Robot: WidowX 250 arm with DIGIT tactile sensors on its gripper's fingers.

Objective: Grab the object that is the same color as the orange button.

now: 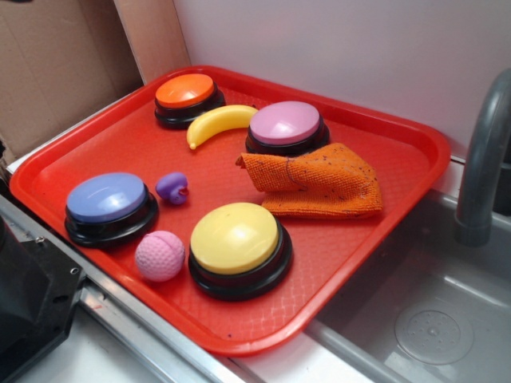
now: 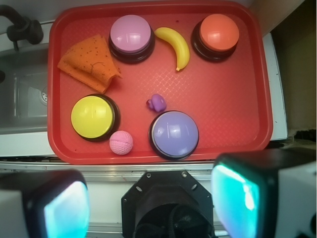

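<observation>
Jaws spread wide, empty, at bottom of wrist view; gripper (image 2: 158, 198) off tray (image 2: 237, 89). Orange cloth (image 2: 89, 62) upper left, beside pink button (image 2: 130, 34). Suggest pinching raised fold.

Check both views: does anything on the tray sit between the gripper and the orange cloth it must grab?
Yes. In the wrist view the gripper hangs off the tray's near edge, jaws open. The yellow button and pink ball lie roughly between it and the orange cloth. Nothing covers the cloth, so coming down from above looks unobstructed.
</observation>
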